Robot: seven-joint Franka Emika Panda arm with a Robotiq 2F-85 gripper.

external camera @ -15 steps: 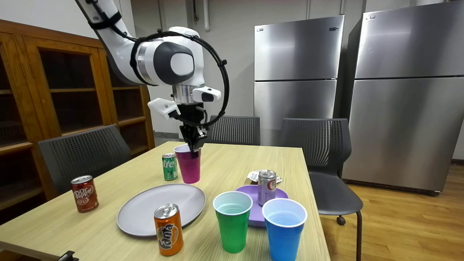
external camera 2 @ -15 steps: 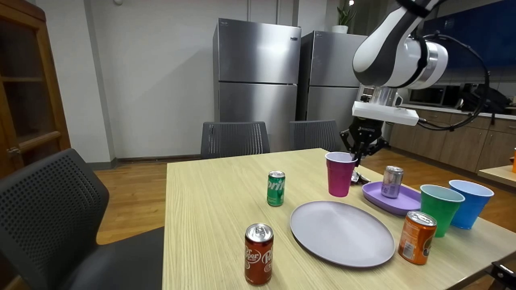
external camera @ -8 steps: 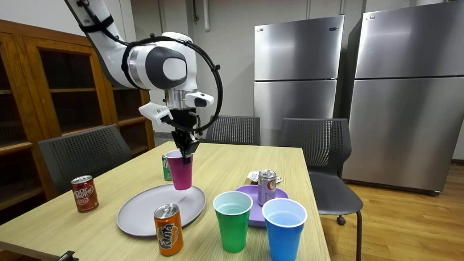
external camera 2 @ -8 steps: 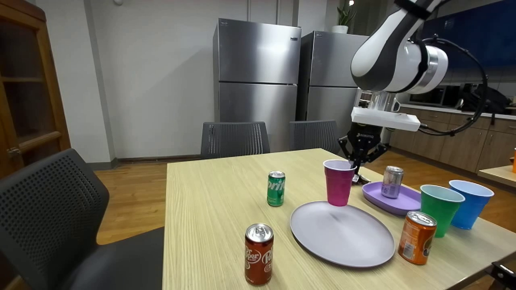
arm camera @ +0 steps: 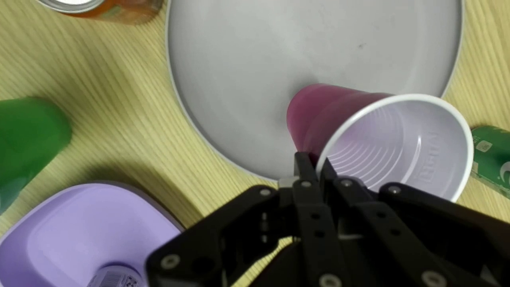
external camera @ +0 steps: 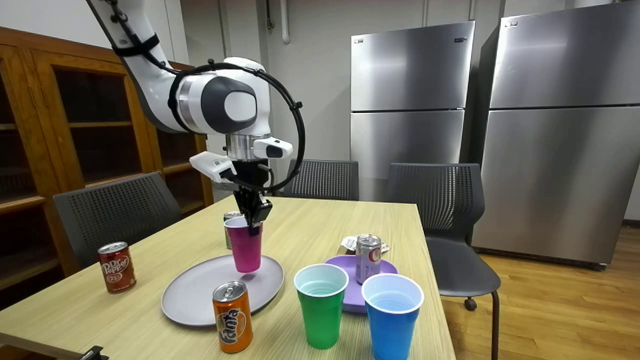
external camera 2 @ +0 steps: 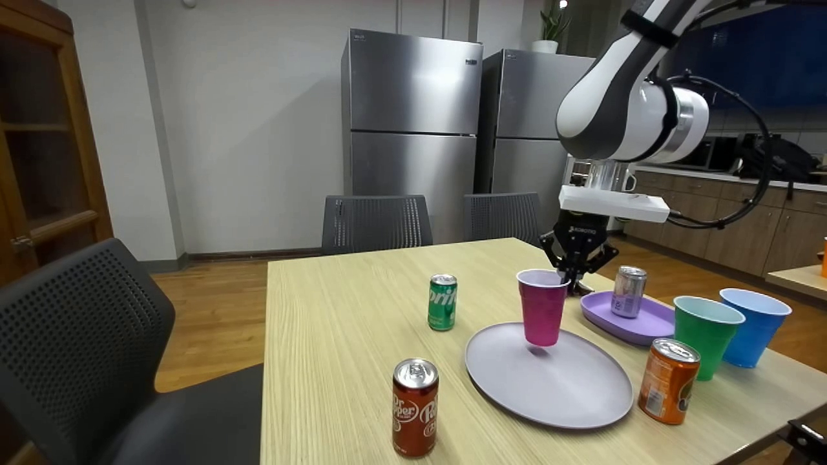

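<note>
Observed gripper (arm camera: 314, 162) pinched narrow on rim of magenta cup (external camera 2: 541, 315), with one finger inside the pale mouth and one outside, as seen in wrist view. Noted cup upright, held just above gray plate (external camera 2: 555, 389) and over a part near the plate's edge; saw a soft shadow on plate close to cup's base. Located green Sprite can (external camera 2: 442, 302) upright on table (external camera 2: 336, 361), apart from cup, in an exterior view; caught only part of same can beyond cup rim in wrist view. Recorded orange Fanta can (external camera: 233, 319) upright just beside plate, and dark red Dr Pepper can (external camera 2: 415, 410) upright a little farther off. Saw purple dish (arm camera: 87, 227) near plate, with silver can (external camera: 368, 259) standing on it; in an exterior view, spotted shiny wrapper (external camera: 351, 243) just behind dish. Found green cup (external camera: 321, 312) and blue cup (external camera: 392, 322) standing side by side, mouths up, near dish in both exterior views. Marked dark chairs (external camera: 435, 200) around table, with two steel refrigerators (external camera: 407, 150) beyond, and wooden cabinet (external camera: 95, 124) with glass doors off to one side. Read "ROBOTIQ" on gripper body in an exterior view.
</note>
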